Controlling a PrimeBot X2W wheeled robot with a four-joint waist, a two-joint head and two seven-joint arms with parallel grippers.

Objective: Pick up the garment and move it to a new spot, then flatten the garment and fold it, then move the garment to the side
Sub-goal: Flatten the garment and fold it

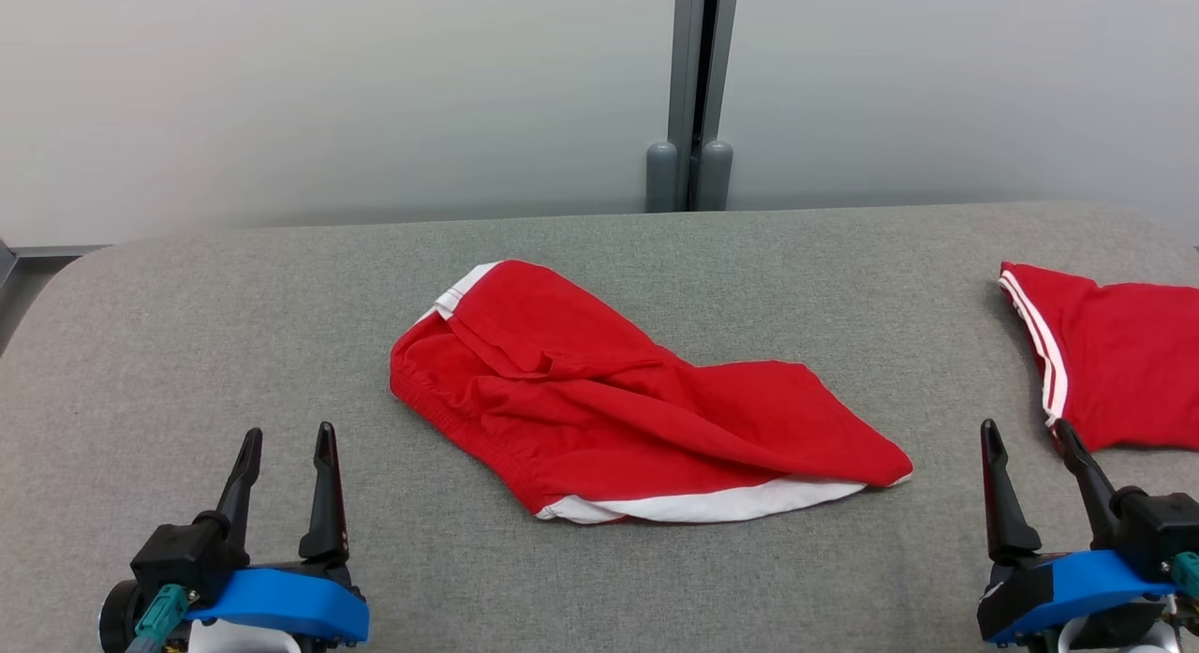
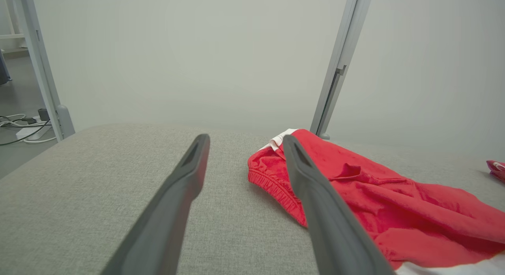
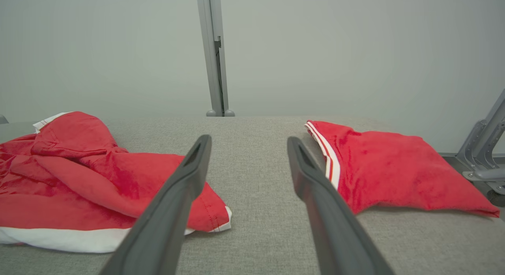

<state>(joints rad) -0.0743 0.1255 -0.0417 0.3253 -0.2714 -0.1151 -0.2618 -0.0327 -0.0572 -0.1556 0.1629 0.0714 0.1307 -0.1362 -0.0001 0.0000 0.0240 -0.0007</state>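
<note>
Head view gives me the whole job at a glance: the red garment [image 1: 637, 409] lies bunched in the middle of the grey padded table [image 1: 234, 306], its elastic waistband toward my left and a white-trimmed hem running along its near edge. One layer is flopped diagonally over the rest, so it is neither flat nor folded.

My left gripper [image 1: 288, 431] sits at the near edge with its fingers spread and nothing between them, apart from the cloth. My right gripper [image 1: 1026, 426] is likewise spread and empty. It is apart from the garment, but one fingertip stands close to the corner of a second red piece [image 1: 1115, 353] lying flat on the right with white stripes along its edge.

I judge we are at the very start: the pick-up has not begun, and flattening, folding and setting aside all lie ahead.

The next move, as I read it, calls for bringing both arms forward and inward, the left to the waistband and the right to the far corner of the hem. Each should pinch a single edge, not a wad of layers. I need to steer the right arm clear of the striped piece so that it does not get dragged along.
</note>
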